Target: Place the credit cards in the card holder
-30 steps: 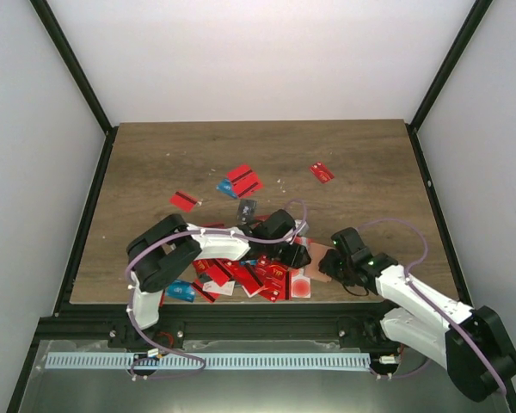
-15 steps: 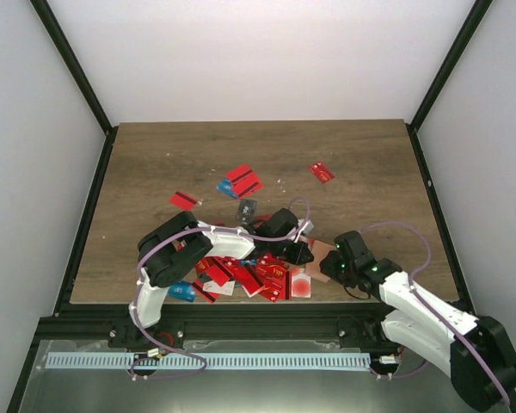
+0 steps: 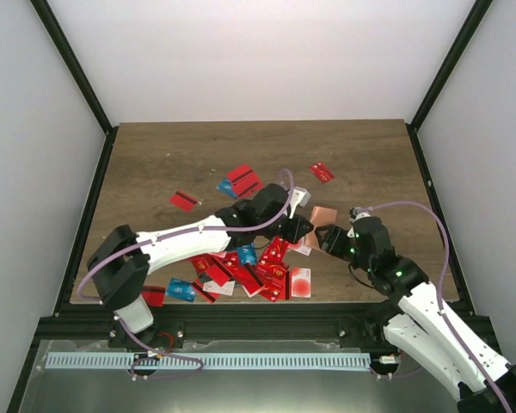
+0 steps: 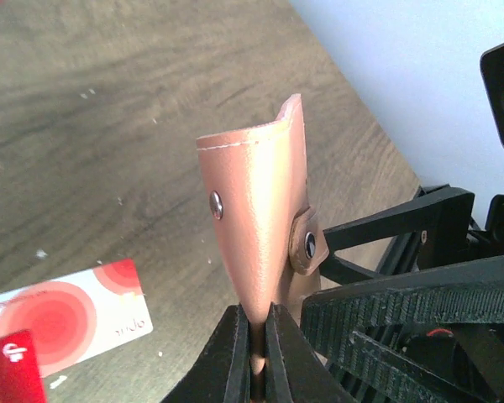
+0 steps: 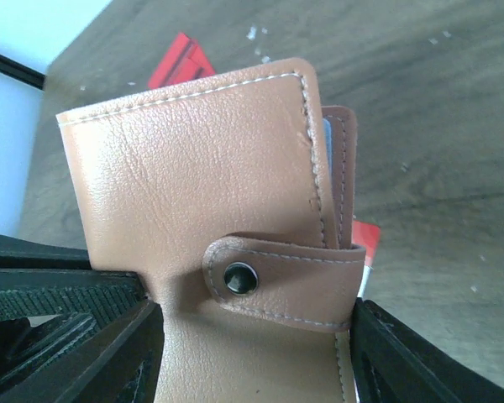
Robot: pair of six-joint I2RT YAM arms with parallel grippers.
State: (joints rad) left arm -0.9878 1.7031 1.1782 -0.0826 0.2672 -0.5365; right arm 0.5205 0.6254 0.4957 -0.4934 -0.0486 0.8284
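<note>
**A:** From above, where is the card holder [image 3: 322, 215]?
**B:** Over the table [image 3: 155, 155], between the left gripper [image 3: 303, 227] and the right gripper [image 3: 330, 238]. The credit cards [image 3: 249, 268] lie heaped nearby.
**A:** Left wrist?
**B:** The jaws pinch tight on its lower edge.
**A:** Right wrist?
**B:** The jaws stand wide around the card holder. Whether they press it, I cannot tell.

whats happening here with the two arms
The left gripper is shut on one edge of the card holder and holds it up off the table. The right gripper has its jaws on either side of the holder; whether they clamp it is unclear. The holder's snap strap is fastened. The cards lie on the table, most in a pile near the front edge.
</note>
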